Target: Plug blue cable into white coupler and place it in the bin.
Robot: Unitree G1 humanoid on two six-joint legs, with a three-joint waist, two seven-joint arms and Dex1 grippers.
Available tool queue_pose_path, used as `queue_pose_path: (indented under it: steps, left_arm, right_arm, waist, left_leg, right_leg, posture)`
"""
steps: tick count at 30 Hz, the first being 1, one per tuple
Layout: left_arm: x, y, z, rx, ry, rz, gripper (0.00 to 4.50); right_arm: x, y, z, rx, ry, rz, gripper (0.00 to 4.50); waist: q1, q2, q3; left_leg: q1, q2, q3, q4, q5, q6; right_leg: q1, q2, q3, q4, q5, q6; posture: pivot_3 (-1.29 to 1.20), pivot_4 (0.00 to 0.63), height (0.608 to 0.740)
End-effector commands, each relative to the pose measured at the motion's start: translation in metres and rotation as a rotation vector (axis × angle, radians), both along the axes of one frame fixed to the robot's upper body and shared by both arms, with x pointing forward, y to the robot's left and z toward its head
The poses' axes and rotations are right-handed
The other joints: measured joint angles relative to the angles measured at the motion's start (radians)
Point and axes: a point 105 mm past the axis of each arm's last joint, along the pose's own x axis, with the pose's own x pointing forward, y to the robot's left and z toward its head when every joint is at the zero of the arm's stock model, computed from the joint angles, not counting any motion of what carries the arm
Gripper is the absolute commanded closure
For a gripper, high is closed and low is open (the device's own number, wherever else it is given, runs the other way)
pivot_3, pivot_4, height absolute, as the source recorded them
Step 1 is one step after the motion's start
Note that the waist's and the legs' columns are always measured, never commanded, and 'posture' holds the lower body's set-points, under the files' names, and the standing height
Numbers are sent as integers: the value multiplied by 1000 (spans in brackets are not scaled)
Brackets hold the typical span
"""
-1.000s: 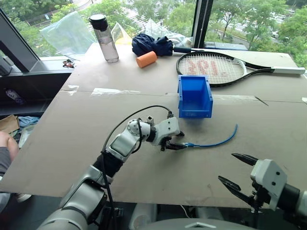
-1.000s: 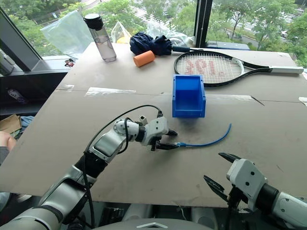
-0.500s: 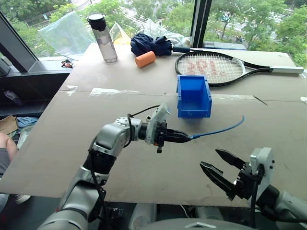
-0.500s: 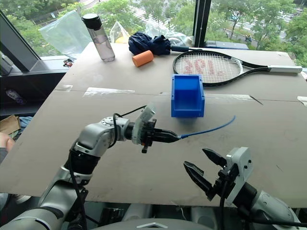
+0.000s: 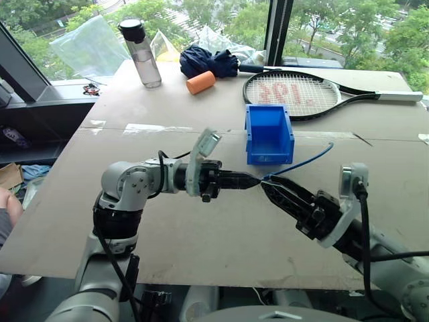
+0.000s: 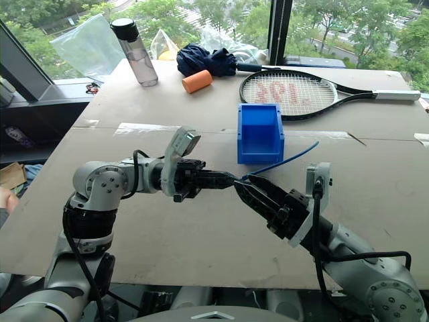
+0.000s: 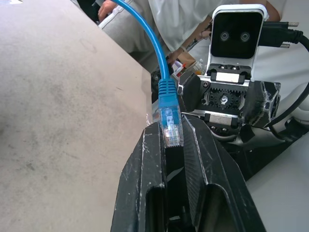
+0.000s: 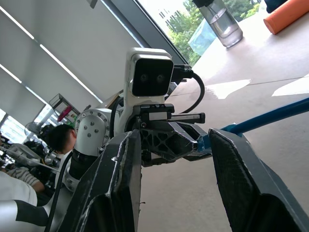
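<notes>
The blue cable (image 5: pixel 301 160) is up off the cardboard tabletop (image 5: pixel 201 235), in front of the bin (image 5: pixel 269 134). Its clear plug (image 7: pixel 172 126) is pinched between the left gripper (image 5: pixel 249 180)'s closed fingers; the left wrist view shows that close up, where the head views just show a blue line. The right gripper (image 5: pixel 268 187) meets it tip to tip, and the right wrist view has its fingers (image 8: pixel 118 193) spread either side of the plug, not gripping. The cable arcs back toward the bin's right.

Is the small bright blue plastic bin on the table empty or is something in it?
Empty: the bin shows a bare blue inside.
</notes>
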Motion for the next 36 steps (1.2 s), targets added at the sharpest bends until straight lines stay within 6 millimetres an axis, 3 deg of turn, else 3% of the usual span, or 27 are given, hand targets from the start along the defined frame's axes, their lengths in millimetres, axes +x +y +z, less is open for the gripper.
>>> queue_pose_path:
  steps: [1, 8, 15, 27, 30, 33, 36]
  left_arm:
    - [-8, -4, 21, -71, -42, -33, 4500]
    - [4, -4, 34, -128, -25, 37, 4500]
    - [-10, -6, 33, -124, 7, -27, 4500]
    - [-23, -9, 25, -110, 22, -54, 4500]
    - [-25, -10, 25, -110, 20, -58, 4500]
    - [-25, -10, 24, -109, 20, -56, 4500]
    - [-25, -8, 23, -107, 19, -48, 4500]
  right_arm:
    - [-1, 1, 2, 4, 18, 15, 2349]
    - [-7, -6, 0, -22, 49, 40, 2349]
    - [5, -10, 4, 8, 47, -6, 2349]
    - [3, -2, 16, 65, 38, 37, 2349]
    - [3, 1, 15, 71, 52, 55, 3074]
    - [3, 2, 16, 78, 56, 70, 4333]
    - [2, 2, 18, 90, 53, 77, 4430]
  waist:
    - [0, 0, 0]
    - [-1, 0, 0]
    - [-4, 0, 0]
    - [-3, 0, 0]
    - [-4, 0, 0]
    - [-3, 0, 0]
    - [-3, 0, 0]
  left_leg:
    - [0, 0, 0, 0, 0, 0]
    - [0, 0, 1, 0, 0, 0]
    - [0, 0, 1, 0, 0, 0]
    - [0, 0, 1, 0, 0, 0]
    - [0, 0, 1, 0, 0, 0]
    - [0, 0, 1, 0, 0, 0]
    - [0, 0, 1, 0, 0, 0]
  right_leg:
    - [0, 0, 0, 0, 0, 0]
    - [0, 0, 0, 0, 0, 0]
    - [0, 0, 0, 0, 0, 0]
    - [0, 0, 1, 0, -1, -2]
    - [0, 0, 1, 0, -1, -2]
    - [0, 0, 1, 0, -1, -2]
    - [0, 0, 1, 0, -1, -3]
  posture:
    - [0, 150, 740]
    - [0, 150, 740]
    - [0, 150, 740]
    - [0, 150, 740]
    - [0, 150, 740]
    - [0, 150, 740]
    - [0, 150, 740]
